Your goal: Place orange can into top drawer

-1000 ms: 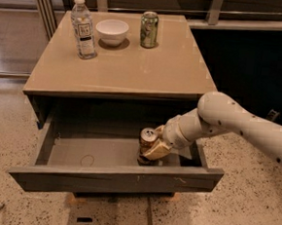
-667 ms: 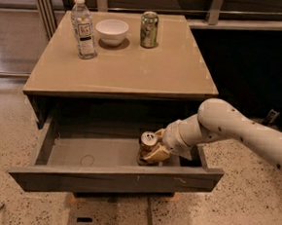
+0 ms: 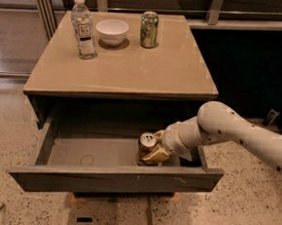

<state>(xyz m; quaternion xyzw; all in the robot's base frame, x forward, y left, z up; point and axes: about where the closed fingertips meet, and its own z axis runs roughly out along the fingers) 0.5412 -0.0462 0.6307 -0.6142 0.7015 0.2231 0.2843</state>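
Note:
The orange can (image 3: 147, 142) stands upright inside the open top drawer (image 3: 116, 178), on its floor near the right end, silver top showing. My gripper (image 3: 153, 151) reaches down into the drawer from the right and its tan fingers (image 3: 158, 154) wrap the can's lower side. The white arm (image 3: 227, 131) stretches in over the drawer's right wall. The drawer is pulled far out under the tan-topped cabinet (image 3: 129, 74).
On the cabinet top stand a clear water bottle (image 3: 83, 28), a white bowl (image 3: 112, 31) and a green can (image 3: 149, 29). A dark wall (image 3: 251, 69) is to the right. Speckled floor surrounds the cabinet.
The can and gripper stay in the same spot in the drawer. The arm's elbow has sunk slightly.

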